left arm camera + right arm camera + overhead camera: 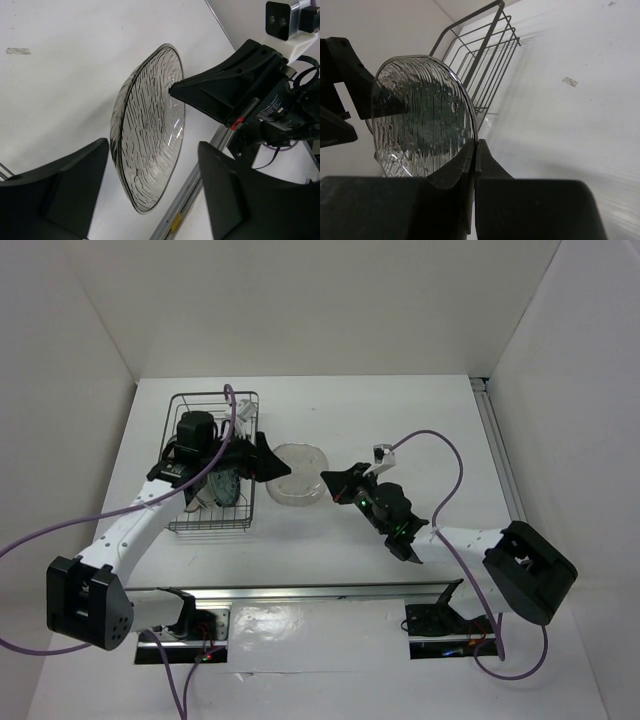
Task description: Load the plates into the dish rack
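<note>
The ribbed, clear-grey glass plate (420,115) is held tilted on edge just right of the dish rack (180,405), not yet loaded. We judge it the last one, since other plates (226,486) show in the rack beneath the left arm. The right tool (474,146) pinches its rim. The left tool (272,470) is spread, its jaws flanking the plate.

Your left arm (145,515) covers most of the rack (210,396), so the plates (224,486) inside can't be told apart; on the right wrist, fingers (455,172) hide the lower rim of the glass plate (420,115)
</note>
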Robot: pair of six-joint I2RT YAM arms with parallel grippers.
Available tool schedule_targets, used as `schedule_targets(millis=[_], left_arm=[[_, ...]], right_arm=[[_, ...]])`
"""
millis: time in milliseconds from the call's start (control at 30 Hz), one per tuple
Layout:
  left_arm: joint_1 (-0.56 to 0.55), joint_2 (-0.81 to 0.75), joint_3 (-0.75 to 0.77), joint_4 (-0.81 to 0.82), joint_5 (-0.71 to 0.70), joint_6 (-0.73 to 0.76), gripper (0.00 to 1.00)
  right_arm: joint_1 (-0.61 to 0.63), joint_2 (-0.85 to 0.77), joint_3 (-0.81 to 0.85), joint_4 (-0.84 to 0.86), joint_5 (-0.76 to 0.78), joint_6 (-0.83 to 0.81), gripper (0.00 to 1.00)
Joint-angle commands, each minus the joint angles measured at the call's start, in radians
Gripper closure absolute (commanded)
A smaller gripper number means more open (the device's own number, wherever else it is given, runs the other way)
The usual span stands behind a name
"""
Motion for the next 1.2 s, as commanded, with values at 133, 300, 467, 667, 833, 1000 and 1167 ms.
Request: schedule_targets(millis=[133,300,467,667,833,1000,1167], left_arm=[[-0.002,0.027,0.062,-0.007,-0.024,0.034,0.87],[-0.002,0.011,0.072,-0.007,-0.013,0.034,1.0],[-0.002,-0.106,0.095,-0.078,-0.251,0.108,1.0],[-0.002,-0.322,0.125,-0.19,-0.734,0.22,1.0],[-0.002,-0.321,0.127,-0.248,-1.004,0.22,1.0],[-0.002,-0.238,0.185,-0.325,-1.152,0.198,1.0],[-0.002,-0.178,0.24,-0.394,-1.237,0.186,1.0]], right_arm=[[0.008,0.01,0.037,0.116,-0.012,-0.028,1.0],[0.008,0.01,0.037,0.139,-0.046,-0.019,0.82],[0.008,-0.001,0.028,0.087,-0.028,-0.01,0.0],[-0.012,-0.033,-0.02,0.039,-0.026,-0.022,0.0],[-0.021,-0.056,-0.051,0.019,-0.037,-0.031,0.0],[-0.03,-0.111,-0.104,0.019,-0.037,-0.031,0.0],[-0.058,-0.147,-0.147,0.041,-0.046,-0.01,0.0]])
